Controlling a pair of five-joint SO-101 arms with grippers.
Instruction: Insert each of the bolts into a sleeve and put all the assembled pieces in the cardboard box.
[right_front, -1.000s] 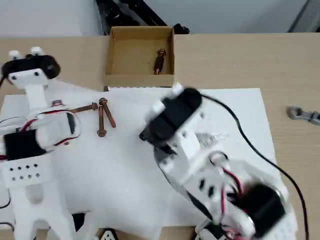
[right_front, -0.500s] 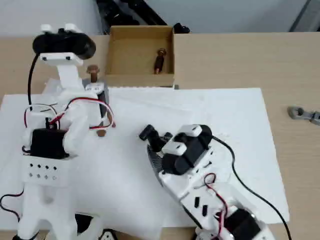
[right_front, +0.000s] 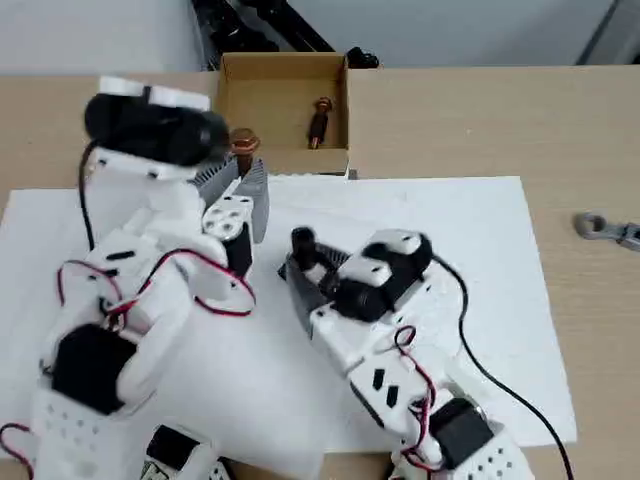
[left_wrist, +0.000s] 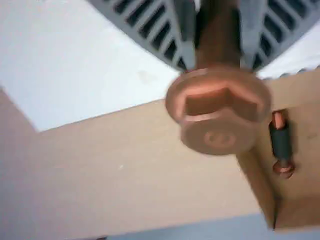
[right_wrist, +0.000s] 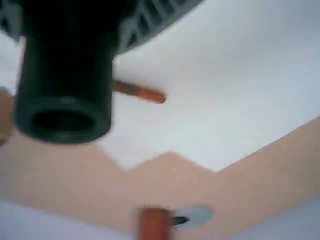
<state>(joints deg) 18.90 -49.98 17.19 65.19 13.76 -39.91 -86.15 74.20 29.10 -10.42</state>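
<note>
The left claw (right_front: 244, 170) pinched a copper bolt (right_front: 243, 140) by its shank, head pointing away toward the cardboard box (right_front: 290, 160) just beyond, which held one assembled piece (right_front: 319, 121). Near beside it, the right claw (right_front: 303, 262) gripped a black sleeve (right_front: 300, 240), open end protruding and seemingly off the bolt's long axis.

Coppery metal bolt (left_wrist: 218, 112), matt black sleeve (right_wrist: 65, 75), plain brown cardboard box (right_front: 262, 112).

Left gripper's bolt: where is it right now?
In the high view, the bolt sits clamped in the left gripper, left of centre, just outside the box's front left corner.
</note>
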